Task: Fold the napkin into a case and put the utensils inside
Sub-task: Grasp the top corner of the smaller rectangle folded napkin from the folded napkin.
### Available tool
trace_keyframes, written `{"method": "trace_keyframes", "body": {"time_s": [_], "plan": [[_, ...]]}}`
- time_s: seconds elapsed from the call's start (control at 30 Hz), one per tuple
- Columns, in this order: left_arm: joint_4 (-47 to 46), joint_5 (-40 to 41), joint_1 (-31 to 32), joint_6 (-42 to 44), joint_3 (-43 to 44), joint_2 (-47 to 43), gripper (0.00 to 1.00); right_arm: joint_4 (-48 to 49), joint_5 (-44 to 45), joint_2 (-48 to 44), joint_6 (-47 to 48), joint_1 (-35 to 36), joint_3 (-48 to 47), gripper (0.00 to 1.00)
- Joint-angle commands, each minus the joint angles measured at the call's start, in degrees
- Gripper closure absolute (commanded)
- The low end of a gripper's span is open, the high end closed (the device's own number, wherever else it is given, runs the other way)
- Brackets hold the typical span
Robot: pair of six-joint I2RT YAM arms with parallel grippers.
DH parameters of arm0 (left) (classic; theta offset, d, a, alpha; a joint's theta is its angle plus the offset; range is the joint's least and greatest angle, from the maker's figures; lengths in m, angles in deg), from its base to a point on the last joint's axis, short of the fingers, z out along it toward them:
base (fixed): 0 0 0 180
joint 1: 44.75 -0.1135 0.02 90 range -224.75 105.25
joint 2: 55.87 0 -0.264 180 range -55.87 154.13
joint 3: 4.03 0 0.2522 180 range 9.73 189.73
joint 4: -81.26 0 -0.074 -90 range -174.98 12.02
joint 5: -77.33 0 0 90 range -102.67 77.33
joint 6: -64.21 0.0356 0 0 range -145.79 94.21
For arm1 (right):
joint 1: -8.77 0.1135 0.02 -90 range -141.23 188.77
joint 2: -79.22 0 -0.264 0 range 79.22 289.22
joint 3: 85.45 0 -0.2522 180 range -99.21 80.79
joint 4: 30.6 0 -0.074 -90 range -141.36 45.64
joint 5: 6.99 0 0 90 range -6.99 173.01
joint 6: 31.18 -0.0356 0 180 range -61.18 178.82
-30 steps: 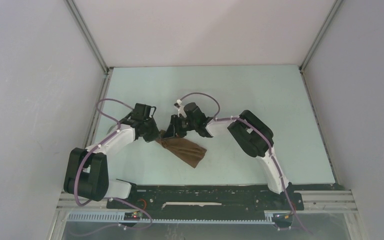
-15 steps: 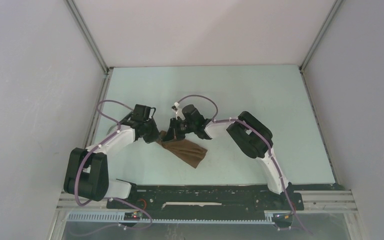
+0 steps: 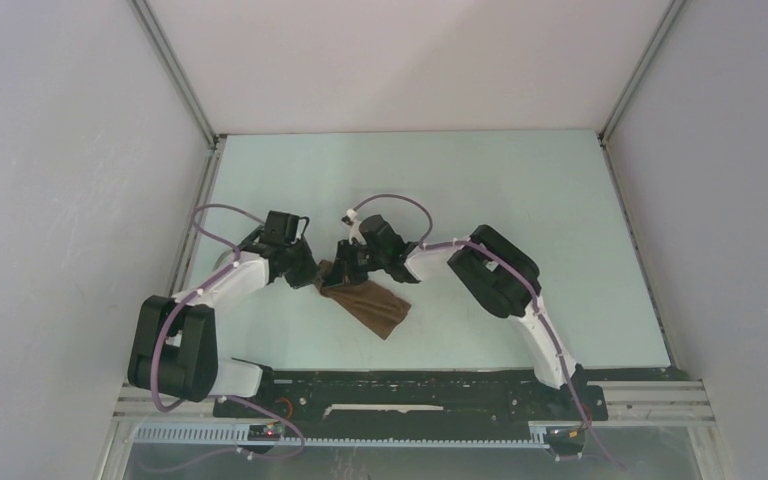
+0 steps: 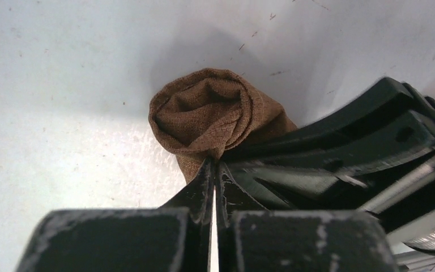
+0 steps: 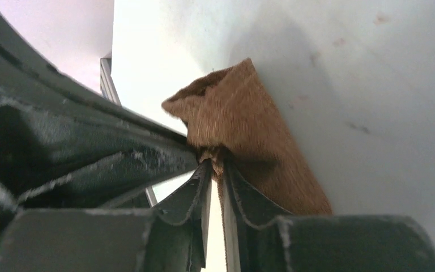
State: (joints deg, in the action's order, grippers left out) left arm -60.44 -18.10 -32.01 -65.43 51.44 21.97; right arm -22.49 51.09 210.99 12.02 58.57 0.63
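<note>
Near the middle of the surface (image 3: 520, 200), the case (image 3: 372, 308) lies slanting from 10 to 4 o'clock, its 10 o'clock end clamped by both end effectors, left (image 4: 214, 167) from 9 o'clock, right (image 5: 215, 164) from 2 o'clock.

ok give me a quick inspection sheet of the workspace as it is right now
surface: pale green table, a few small specks in the wrist views
job's things: brown napkin folded into a narrow pouch, lying on the table, its open end held between the claws; utensils not seen
clutter: nothing seen
grippers: left claw shut on the napkin's mouth edge; right claw pinching another edge of it
cables: purple cables loop over each wrist, not touching the cloth
surroundings: plain pale walls, metal corner rails
</note>
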Motion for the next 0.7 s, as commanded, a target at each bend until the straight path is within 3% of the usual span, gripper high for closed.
{"method": "trace_keyframes", "body": {"time_s": [0.0, 0.27, 0.67], "plan": [[-2.3, -2.4, 0.55, -0.6, 0.78, 1.2, 1.0, -4.26, -2.36, -8.44, 4.3, -1.17, 5.04, 0.74], [-2.3, -2.99, 0.46, -0.27, 2.02, 1.91, 1.0, -11.53, -2.31, -15.47, 9.47, -1.54, 5.96, 0.65], [-1.77, -3.59, 0.49, -1.84, 3.32, 2.59, 1.0, -7.12, 5.38, -4.88, 8.17, 1.1, 4.06, 0.71]]}}
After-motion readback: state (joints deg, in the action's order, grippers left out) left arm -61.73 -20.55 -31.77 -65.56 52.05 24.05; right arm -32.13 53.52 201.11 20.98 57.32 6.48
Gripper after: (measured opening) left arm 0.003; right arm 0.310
